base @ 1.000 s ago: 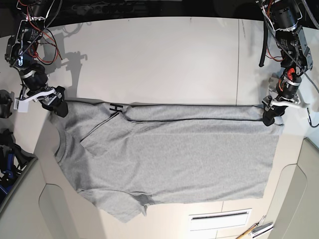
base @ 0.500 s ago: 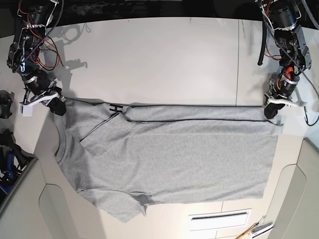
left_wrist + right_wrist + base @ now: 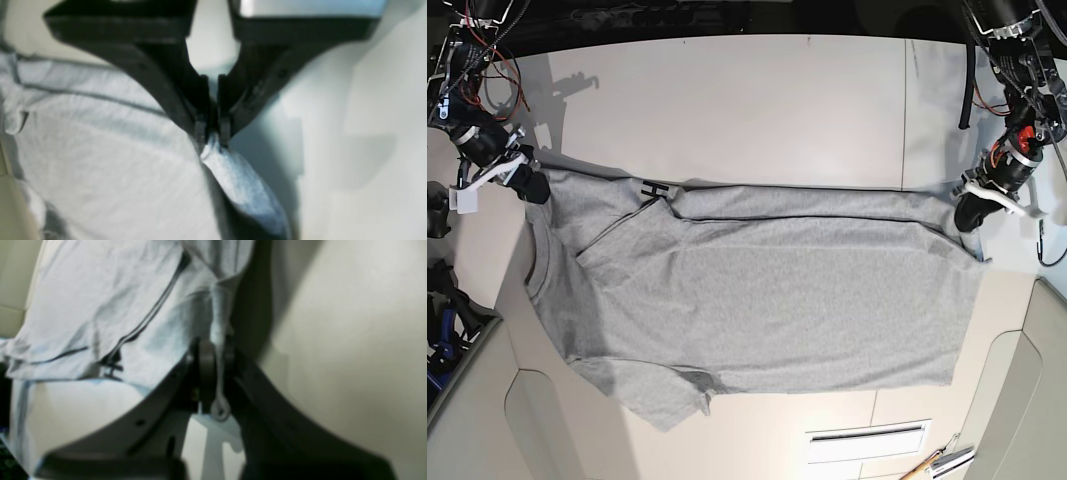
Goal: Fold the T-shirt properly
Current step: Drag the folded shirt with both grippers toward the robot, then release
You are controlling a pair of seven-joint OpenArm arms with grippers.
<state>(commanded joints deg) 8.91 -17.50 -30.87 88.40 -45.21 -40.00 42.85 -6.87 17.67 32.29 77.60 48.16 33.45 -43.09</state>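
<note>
The grey T-shirt point(image 3: 767, 300) lies spread across the white table point(image 3: 727, 90), its upper edge running between the two grippers and its lower part reaching towards the near side. The left gripper point(image 3: 213, 143) is clenched on the shirt at one upper corner, a small tuft of cloth pinched between its fingertips, with a bluish-looking flap hanging away below them. The right gripper point(image 3: 218, 363) is likewise clamped on the shirt at the opposite upper corner, a narrow fold of cloth passing between its fingers and ending in a small rounded loop beyond them. From where I stand, a long band of fabric lies doubled along the upper edge, with a dark crease beneath it; a slanting crease runs down from a small black mark point(image 3: 655, 190) near the right gripper's side. The shirt's lower edge is uneven, one part drooping to a rumpled point on that same side. What may be a sleeve makes up that point, though I see it poorly. At the near edge of the table sit a white slotted panel point(image 3: 867, 442) and, beside it, some slender tools point(image 3: 942, 460), too small for me to identify.
</note>
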